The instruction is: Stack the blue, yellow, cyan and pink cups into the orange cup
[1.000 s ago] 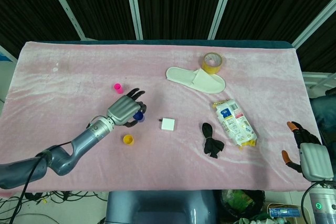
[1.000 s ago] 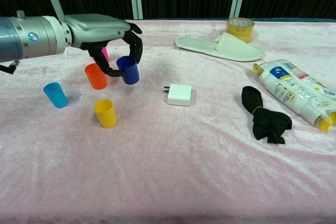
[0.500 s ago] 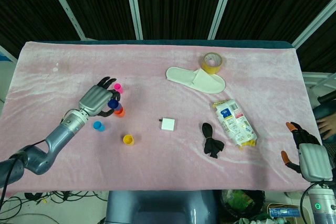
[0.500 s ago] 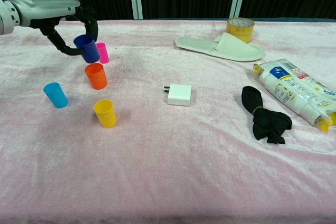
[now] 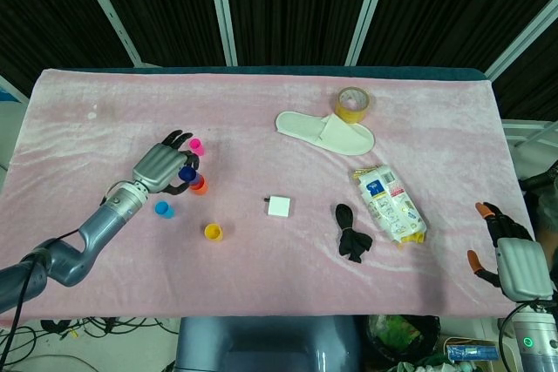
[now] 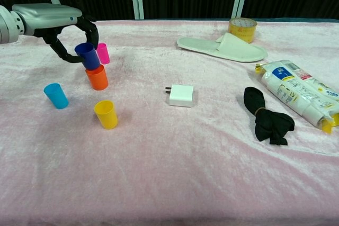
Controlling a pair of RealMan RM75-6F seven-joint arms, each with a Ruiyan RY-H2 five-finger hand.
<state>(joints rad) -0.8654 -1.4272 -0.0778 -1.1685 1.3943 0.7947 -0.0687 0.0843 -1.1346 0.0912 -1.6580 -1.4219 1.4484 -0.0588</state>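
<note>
My left hand [image 6: 50, 19] [image 5: 161, 165] grips the blue cup [image 6: 87, 56] [image 5: 187, 174] and holds it just above the mouth of the orange cup [image 6: 97, 78] [image 5: 200, 186], its base at or just inside the rim. The pink cup [image 6: 103, 53] [image 5: 196, 145] stands close behind them. Nearer the front, the cyan cup [image 6: 56, 96] [image 5: 162, 209] and the yellow cup [image 6: 106, 114] [image 5: 213, 232] stand upright. My right hand [image 5: 510, 259] hangs off the table's right front corner, fingers apart and holding nothing.
A white charger block [image 6: 180, 95] lies mid-table. To the right are a black cloth bundle [image 6: 267, 117], a snack packet [image 6: 300, 93], a white slipper [image 6: 222, 47] and a tape roll [image 6: 242, 26]. A pink cloth [image 6: 169, 173] covers the table.
My left hand carried the blue cup from right of the orange cup up and to the left, then lowered it onto the orange cup's mouth. The right hand stayed put.
</note>
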